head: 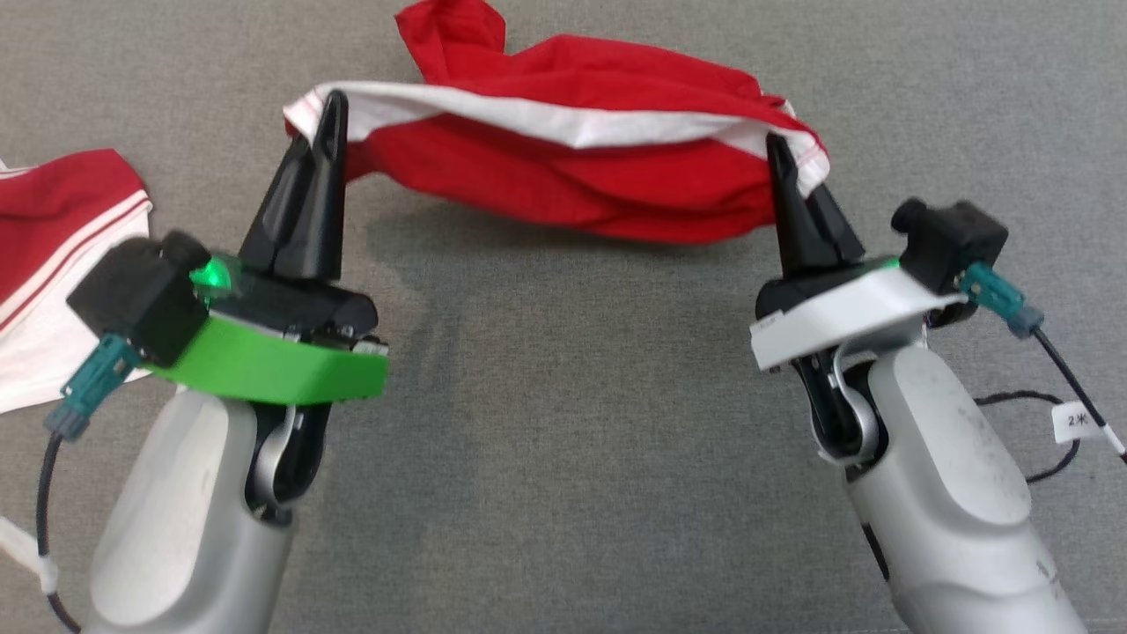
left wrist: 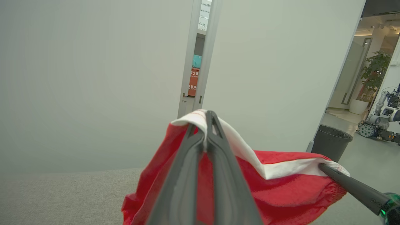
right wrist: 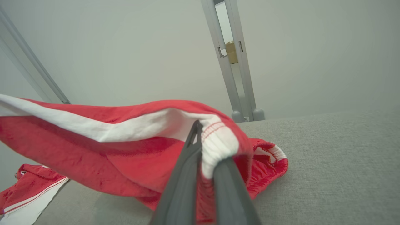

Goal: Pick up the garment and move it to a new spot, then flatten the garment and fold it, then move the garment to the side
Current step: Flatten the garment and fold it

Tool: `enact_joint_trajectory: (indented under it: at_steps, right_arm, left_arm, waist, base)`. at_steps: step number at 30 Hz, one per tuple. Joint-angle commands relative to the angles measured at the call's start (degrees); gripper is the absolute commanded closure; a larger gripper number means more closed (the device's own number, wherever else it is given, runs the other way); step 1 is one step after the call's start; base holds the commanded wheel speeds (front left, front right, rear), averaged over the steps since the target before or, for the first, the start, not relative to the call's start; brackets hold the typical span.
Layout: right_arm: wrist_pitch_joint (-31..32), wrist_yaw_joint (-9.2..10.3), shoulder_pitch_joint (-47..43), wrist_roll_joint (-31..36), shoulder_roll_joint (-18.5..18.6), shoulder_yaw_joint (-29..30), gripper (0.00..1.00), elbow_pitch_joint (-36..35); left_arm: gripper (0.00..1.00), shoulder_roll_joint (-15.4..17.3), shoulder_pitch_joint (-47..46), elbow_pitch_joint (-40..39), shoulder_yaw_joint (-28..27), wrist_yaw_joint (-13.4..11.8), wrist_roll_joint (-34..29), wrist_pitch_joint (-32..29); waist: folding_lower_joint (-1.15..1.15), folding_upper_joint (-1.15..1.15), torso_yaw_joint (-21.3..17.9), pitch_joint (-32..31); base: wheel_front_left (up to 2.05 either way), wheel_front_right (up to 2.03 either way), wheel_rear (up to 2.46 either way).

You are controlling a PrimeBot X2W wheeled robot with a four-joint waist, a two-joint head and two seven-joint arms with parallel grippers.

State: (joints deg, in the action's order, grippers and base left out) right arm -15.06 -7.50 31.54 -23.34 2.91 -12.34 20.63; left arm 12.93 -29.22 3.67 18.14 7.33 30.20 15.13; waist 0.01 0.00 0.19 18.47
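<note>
- Garment (head: 563, 176): red with a white band, hanging bunched between my two claws above the grey tabletop (head: 563, 440). Its far folds look to rest on the surface.
- Left claw (head: 332, 106) is pressed together on the white band at one end. The right claw (head: 779, 145) pinches the band at the other end, with cloth wadded between its fingers in the right wrist view.
- Risk: both grips sit at the very tips, so pulling the arms apart too hard could strip the band from one claw.
- Risk: the middle sags, so laying it down as it hangs would likely leave twisted folds.
- Risk: a second red-and-white garment (head: 62, 229) lies near my left arm, and a wide swing could drag it.
- Writing: the white tag (head: 1079, 420) on the right arm's cable reads "2米". The red sign (left wrist: 193, 82) seen through the door gap carries Chinese characters I can't read surely.
</note>
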Motion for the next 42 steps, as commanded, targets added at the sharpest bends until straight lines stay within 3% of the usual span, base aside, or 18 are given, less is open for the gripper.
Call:
enact_joint_trajectory:
  at_steps: [1,6,12,16,22,29,42]
  right_arm:
    - [-0.2,0.01,-3.4,-0.3,0.6,-0.2,1.00,-1.4]
    - [-0.2,0.01,-14.6,-2.9,0.9,0.0,1.00,-7.1]
    - [3.1,0.01,-27.4,-3.9,1.8,0.7,1.00,-16.2]
    - [6.8,0.01,-34.1,-2.5,1.9,2.5,1.00,-22.2]
    - [11.2,0.01,-39.3,-2.1,1.4,4.0,1.00,-27.6]
    - [12.1,0.01,-35.8,-3.1,0.6,2.6,1.00,-23.9]
    - [9.4,0.01,-21.3,-6.1,0.0,1.6,1.00,-10.3]
  left_arm:
    - [1.00,0.5,3.6,-1.7,-0.5,0.2,0.3,0.0]
    - [1.00,1.6,15.2,-7.8,-0.3,-0.4,0.6,0.0]
    - [1.00,2.5,27.5,-16.2,0.7,-3.3,1.7,-1.7]
    - [1.00,3.3,32.7,-20.5,1.2,-4.9,2.1,-3.2]
    - [1.00,4.6,35.4,-21.6,1.3,-4.6,3.9,-5.0]
    - [1.00,4.8,28.3,-13.9,1.5,-2.0,5.0,-3.9]
    - [1.00,4.1,0.1,13.1,7.7,0.1,6.9,-6.2]
  waist:
    - [-0.01,0.00,0.2,-4.6]
    - [-0.01,0.00,1.0,-10.3]
    - [-0.01,0.00,1.0,-14.8]
    - [-0.01,0.00,0.9,-15.1]
    - [-0.01,0.00,0.0,-13.4]
    - [-0.01,0.00,-1.1,-10.8]
    - [-0.01,0.00,-4.5,-0.2]
  base:
    - [0.00,0.00,0.00]
    - [0.00,0.00,0.00]
    - [0.00,0.00,0.00]
    - [0.00,0.00,0.00]
    - [0.00,0.00,0.00]
    - [0.00,0.00,0.00]
    - [0.00,0.00,0.00]
